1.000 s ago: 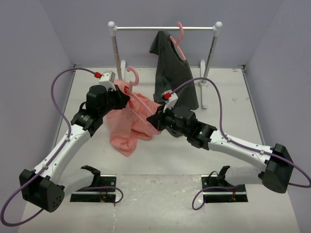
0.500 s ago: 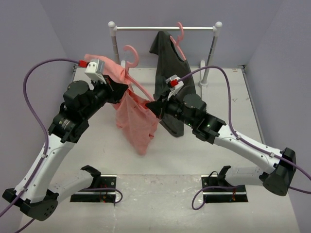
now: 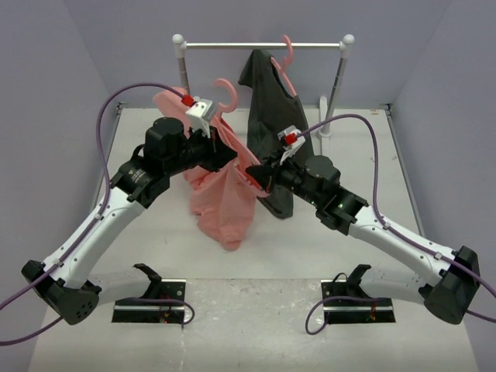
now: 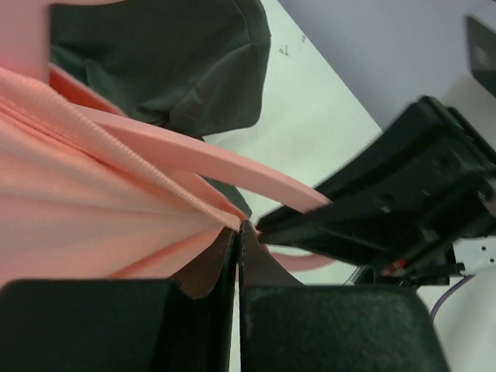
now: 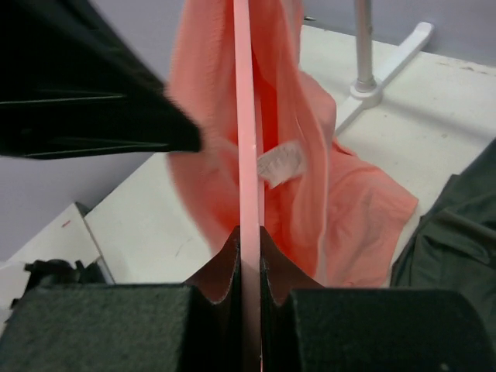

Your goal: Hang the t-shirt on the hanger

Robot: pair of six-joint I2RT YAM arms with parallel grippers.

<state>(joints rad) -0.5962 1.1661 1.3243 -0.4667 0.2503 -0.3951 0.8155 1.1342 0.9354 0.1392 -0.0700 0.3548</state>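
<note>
- The right hand is pressed together on one thin arm of the pink hanger. It holds the hanger in the air over the middle of the worktop, towards the back edge, with the hook pointing up.
- Gripping an arm rather than the hook probably keeps the frame from swinging while cloth is pulled over it.
- The left hand is also pressed together. It pinches a ribbed edge of the salmon t-shirt, most likely the collar, right beside the hanger arm.
- The two hands sit almost tip to tip, so the collar can be worked along the arm in short pulls.
- The t-shirt hangs bunched below both hands. Its label shows beside the hanger arm in the right wrist view, which suggests the arm runs through the neck opening.
- Whether the lower hem touches the worktop cannot be told.
- The shirt looks only partly on, since one shoulder appears gathered, not spread.
- A dark grey shirt on its own hanger hangs from the rail just behind, close enough to snag.
</note>
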